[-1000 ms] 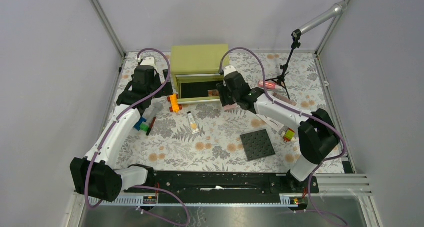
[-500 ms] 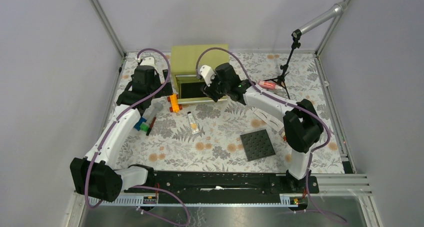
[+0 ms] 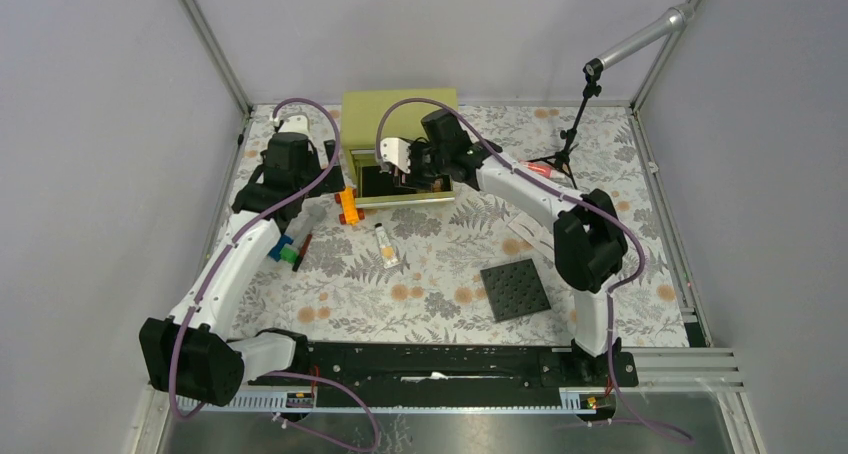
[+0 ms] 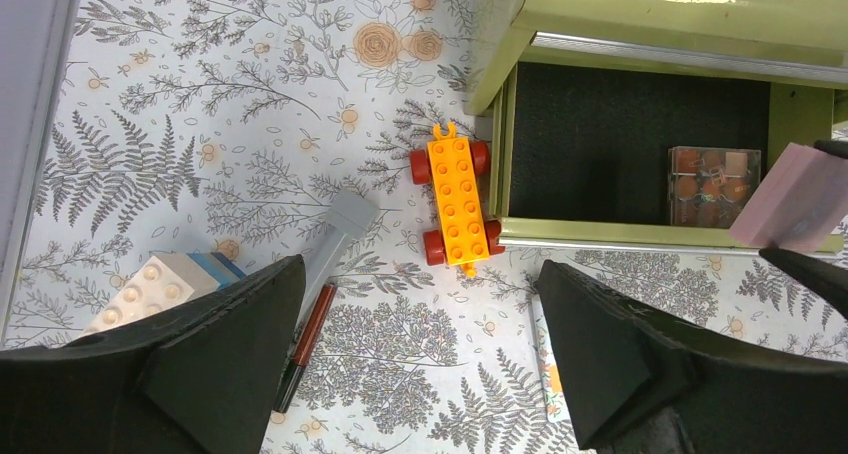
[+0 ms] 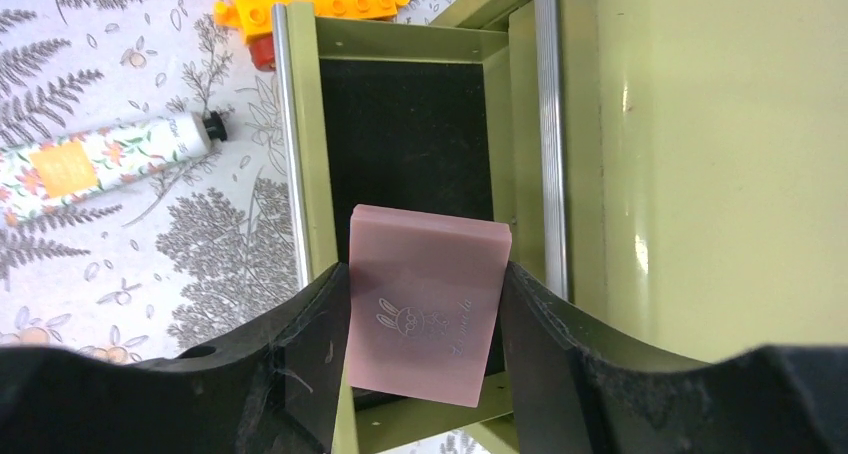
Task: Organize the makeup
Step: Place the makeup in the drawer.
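Right claw (image 5: pixel 425 284) is pinching the pink compact (image 5: pixel 430 319) by two opposite edges, above the open green drawer (image 5: pixel 300 144). It isn't set down yet.

Risks:
- The compact takes up only about half the drawer from front to back. In the left wrist view it looks tilted and overlaps the front rim, so a release here could leave a corner on the rim and tip it out onto the bench (image 4: pixel 250 94).
- A clear box (image 4: pixel 712 184) already sits in the drawer, close to the compact. The compact could land on top of it instead of flat on the black liner.
- The grip is only on the edges, so contact with the cabinet lip could twist it loose.

Left claw (image 4: pixel 418 294) is spread wide, holding nothing, over the bench beside the orange toy car (image 4: pixel 458 202). The cream tube (image 5: pixel 110 154) and a pencil (image 4: pixel 305 344) are out on the bench.
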You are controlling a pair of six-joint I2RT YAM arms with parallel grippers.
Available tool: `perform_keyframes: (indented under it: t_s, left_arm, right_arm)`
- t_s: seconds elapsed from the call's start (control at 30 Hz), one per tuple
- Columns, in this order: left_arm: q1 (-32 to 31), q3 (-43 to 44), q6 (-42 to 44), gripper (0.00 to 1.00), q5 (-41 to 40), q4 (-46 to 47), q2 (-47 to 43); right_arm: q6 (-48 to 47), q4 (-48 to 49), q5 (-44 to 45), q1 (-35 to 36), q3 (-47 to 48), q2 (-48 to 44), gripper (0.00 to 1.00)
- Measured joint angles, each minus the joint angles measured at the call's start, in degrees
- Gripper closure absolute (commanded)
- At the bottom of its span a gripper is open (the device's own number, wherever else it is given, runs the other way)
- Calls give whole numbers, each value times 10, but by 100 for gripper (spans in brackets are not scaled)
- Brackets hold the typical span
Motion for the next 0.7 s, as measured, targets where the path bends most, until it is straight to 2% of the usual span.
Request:
perform_keyframes:
  t_s: [0.13, 0.33, 0.7]
  left_arm:
    - [0, -1, 0, 1, -4, 0, -3]
    - [0, -1, 0, 1, -7, 0, -3]
    - [1, -1, 0, 1, -8, 0, -3]
  right_arm:
    - [-63, -71, -14, -8, 61, 35, 69]
    - [-116, -139, -12, -21, 87, 73, 70]
    - [-162, -165, 23, -27, 121, 114, 66]
